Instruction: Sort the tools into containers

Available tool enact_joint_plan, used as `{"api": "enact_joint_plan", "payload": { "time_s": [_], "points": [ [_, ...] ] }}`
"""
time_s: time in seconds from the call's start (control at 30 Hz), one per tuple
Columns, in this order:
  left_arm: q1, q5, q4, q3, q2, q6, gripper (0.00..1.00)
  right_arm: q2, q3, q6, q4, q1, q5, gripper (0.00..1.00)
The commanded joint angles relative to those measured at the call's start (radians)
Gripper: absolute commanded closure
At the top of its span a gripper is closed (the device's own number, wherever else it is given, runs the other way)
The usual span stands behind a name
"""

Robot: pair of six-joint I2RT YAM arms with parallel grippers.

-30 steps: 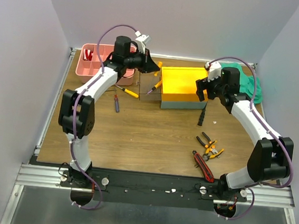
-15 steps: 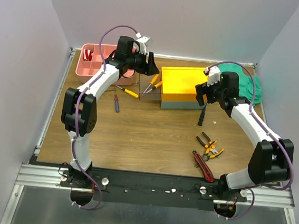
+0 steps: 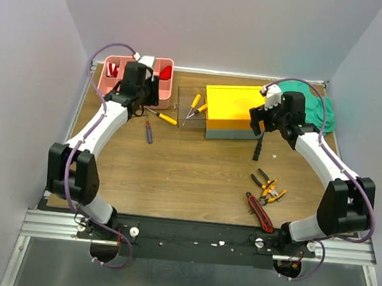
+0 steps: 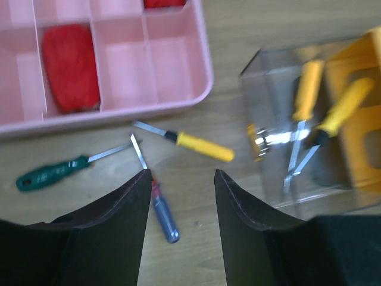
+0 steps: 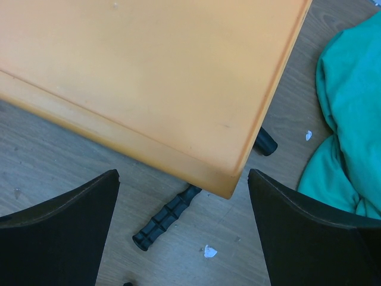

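Early stage, I judge: two yellow-handled screwdrivers (image 4: 344,108) sit inside a clear drawer (image 4: 268,95) right of centre in the left wrist view. The pink tray (image 4: 149,109) at upper left holds red items (image 4: 71,65), too blurred to name. Not yet sorted on the worktop (image 3: 195,170): a loose yellow screwdriver (image 4: 202,147), a purple screwdriver (image 4: 164,208) and a green screwdriver (image 4: 50,174), bunched just below the tray wall, tips nearly meeting. Also out are the black hammer (image 3: 258,148), pliers (image 3: 269,186) and cutter (image 3: 260,212) at lower right of the top view. The grey toolbox with its yellow lid (image 3: 232,106) has its clear drawer pulled out. The left pincer (image 4: 180,179) hovers over the purple screwdriver, moderately parted, holding nothing. The right pincer (image 5: 183,179) is spread wide and empty over the lid corner. Tight spots: the hammer's far end runs under the lid overhang, and the green cloth (image 5: 351,119) is near it. The bunched screwdrivers leave little finger room. Pliers and cutter have bare wood around them, and the middle of the top view is open.
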Motion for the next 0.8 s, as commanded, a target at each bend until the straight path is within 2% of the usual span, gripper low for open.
{"api": "enact_joint_plan", "payload": {
  "time_s": [0.0,0.33,0.47,0.57,0.6,0.7,0.77],
  "points": [
    [-0.006,-0.201,-0.072,-0.131,0.072,-0.057,0.45,0.006,0.010,0.000,0.017,0.000,-0.023,0.04],
    [0.012,-0.222,-0.063,-0.107,0.258,-0.082,0.43,-0.035,-0.033,-0.005,0.027,0.000,-0.020,0.04],
    [0.014,-0.236,-0.086,-0.087,0.332,-0.082,0.46,-0.056,-0.053,-0.006,0.026,0.000,-0.023,0.04],
    [0.027,-0.226,-0.089,-0.088,0.352,-0.093,0.55,-0.066,-0.058,-0.013,0.029,-0.002,-0.018,0.04],
    [0.030,-0.207,-0.089,-0.087,0.353,-0.093,0.66,-0.066,-0.061,-0.016,0.029,-0.002,-0.015,0.04],
    [0.040,-0.181,-0.094,-0.075,0.336,-0.077,0.78,-0.067,-0.061,-0.016,0.029,0.000,-0.015,0.04],
    [0.050,-0.109,-0.109,-0.070,0.310,-0.051,0.87,-0.063,-0.059,-0.016,0.026,-0.002,-0.018,0.04]
  ]
}}
